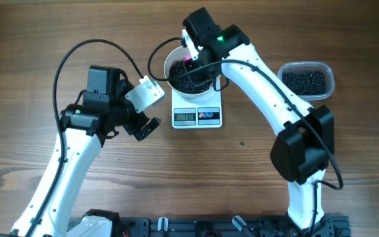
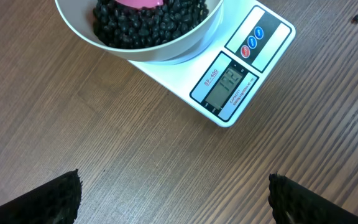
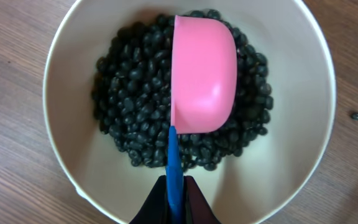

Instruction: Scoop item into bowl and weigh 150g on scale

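Right wrist view, straight down: shows the beans (image 3: 135, 112) heaped as a low mound in the middle of the bowl (image 3: 67, 155), with bare pale wall all round the heap. Finds the scoop (image 3: 204, 74) over that mound, no bean on its pink face (back or hollow, hard to tell), so probably tipped out to add to the weight. Shows the right gripper (image 3: 174, 202) pinched tight on the scoop's thin blue handle, a hold near the handle's end, well back from the beans. Reads the beans as matte, small, rounded and loose; the bowl as smooth, round and cream-white; the scoop as glossy plastic with a rounded cup. Moves out to the left wrist view: places the bowl on the scale (image 2: 229, 81), a flat white square with a grey display and three round buttons at its front edge, digits too faint to read. Shows the left gripper (image 2: 176, 199) spread wide and empty above the wood-grained table (image 2: 104, 137), near the scale but apart from it, seemingly parked out of the way. Overhead, adds a clear tub (image 1: 306, 80) of more beans on the right arm's side of the scale, near it yet not touching.
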### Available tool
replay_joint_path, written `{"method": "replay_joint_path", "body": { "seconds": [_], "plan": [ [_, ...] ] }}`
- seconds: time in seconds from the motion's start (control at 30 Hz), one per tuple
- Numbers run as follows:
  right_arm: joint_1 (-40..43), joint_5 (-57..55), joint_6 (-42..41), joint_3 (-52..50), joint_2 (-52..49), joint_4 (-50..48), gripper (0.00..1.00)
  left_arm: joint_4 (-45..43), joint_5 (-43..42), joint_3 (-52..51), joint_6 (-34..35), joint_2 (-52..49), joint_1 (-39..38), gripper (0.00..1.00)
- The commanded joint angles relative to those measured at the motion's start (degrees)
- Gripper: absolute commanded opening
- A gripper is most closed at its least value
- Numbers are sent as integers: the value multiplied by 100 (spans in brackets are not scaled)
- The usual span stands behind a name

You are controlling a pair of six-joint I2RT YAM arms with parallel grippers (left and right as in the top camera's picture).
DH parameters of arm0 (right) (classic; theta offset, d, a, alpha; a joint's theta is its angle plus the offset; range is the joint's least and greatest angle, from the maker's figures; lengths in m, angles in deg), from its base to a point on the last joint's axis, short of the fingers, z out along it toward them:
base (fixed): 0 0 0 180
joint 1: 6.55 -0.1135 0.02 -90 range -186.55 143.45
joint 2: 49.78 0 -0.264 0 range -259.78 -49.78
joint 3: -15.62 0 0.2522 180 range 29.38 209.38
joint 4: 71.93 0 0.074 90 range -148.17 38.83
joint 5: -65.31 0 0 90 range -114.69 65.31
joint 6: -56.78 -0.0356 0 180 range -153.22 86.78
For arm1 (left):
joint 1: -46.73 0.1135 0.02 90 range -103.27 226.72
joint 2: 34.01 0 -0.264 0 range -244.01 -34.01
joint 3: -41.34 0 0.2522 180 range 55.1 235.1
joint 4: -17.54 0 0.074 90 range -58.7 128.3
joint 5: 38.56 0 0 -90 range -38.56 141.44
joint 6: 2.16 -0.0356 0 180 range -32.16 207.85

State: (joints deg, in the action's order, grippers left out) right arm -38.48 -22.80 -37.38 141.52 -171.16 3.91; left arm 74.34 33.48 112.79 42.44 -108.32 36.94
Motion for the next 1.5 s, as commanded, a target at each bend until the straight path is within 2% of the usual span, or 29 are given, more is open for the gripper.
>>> {"method": "replay_joint_path", "body": {
  "seconds": [0.0, 0.43, 0.73, 1.2, 1.47],
  "plan": [
    [-31, 334, 92, 63, -142, -22, 4, -11, -107, -48, -90, -7, 26, 100],
    [490, 1757, -376, 68, -87, -223, 4, -11, -107, -48, -90, -7, 26, 100],
    [1027, 2074, -483, 68, 291, -203, 4, -11, -107, -48, -90, -7, 26, 100],
    [1012, 2044, -496, 68, 664, -28, 4, -11, -107, -48, -90, -7, 26, 100],
    [713, 1364, -485, 70, 664, -28, 4, -11, -107, -48, -90, -7, 26, 100]
  ]
}}
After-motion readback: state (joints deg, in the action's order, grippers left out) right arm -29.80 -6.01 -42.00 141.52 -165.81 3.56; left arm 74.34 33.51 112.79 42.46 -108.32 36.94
